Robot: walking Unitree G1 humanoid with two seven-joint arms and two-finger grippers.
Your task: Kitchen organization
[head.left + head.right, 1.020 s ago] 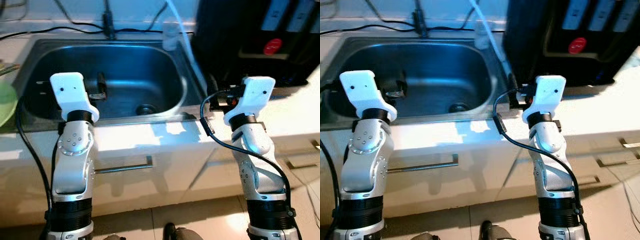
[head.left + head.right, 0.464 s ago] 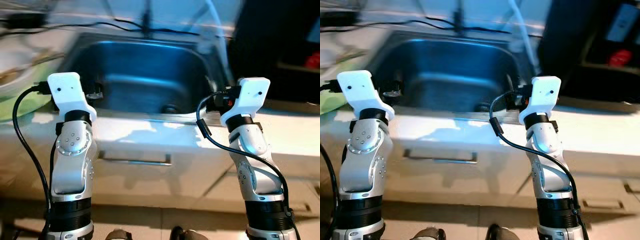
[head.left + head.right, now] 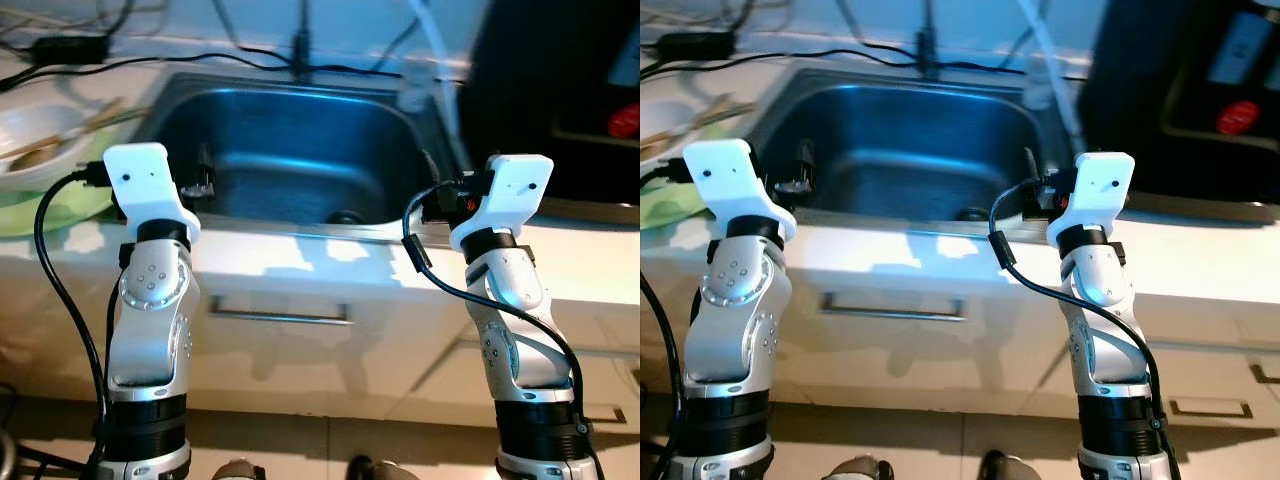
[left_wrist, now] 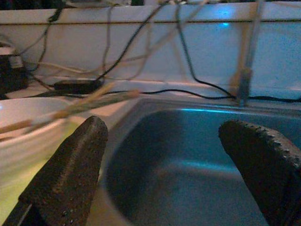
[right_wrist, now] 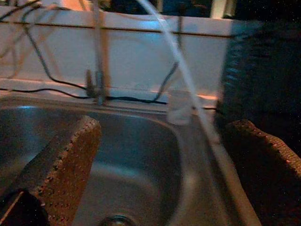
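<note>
Sink (image 3: 290,140), steel and bare, is set into the pale worktop (image 3: 300,260) ahead of both raised arms. Rightward a black appliance (image 3: 1200,90) is seen; leftward, a white bowl (image 3: 40,140) with chopsticks. Left hand (image 4: 169,155) and right hand (image 5: 160,160) are spread wide, holding nothing. A small cup (image 5: 179,107) is shown by the right wrist view.

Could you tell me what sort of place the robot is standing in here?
Most likely a home kitchen. A stainless steel sink is set into a pale counter, with a handled drawer below. A white bowl holding chopsticks sits to the left, and a black appliance to the right.
</note>
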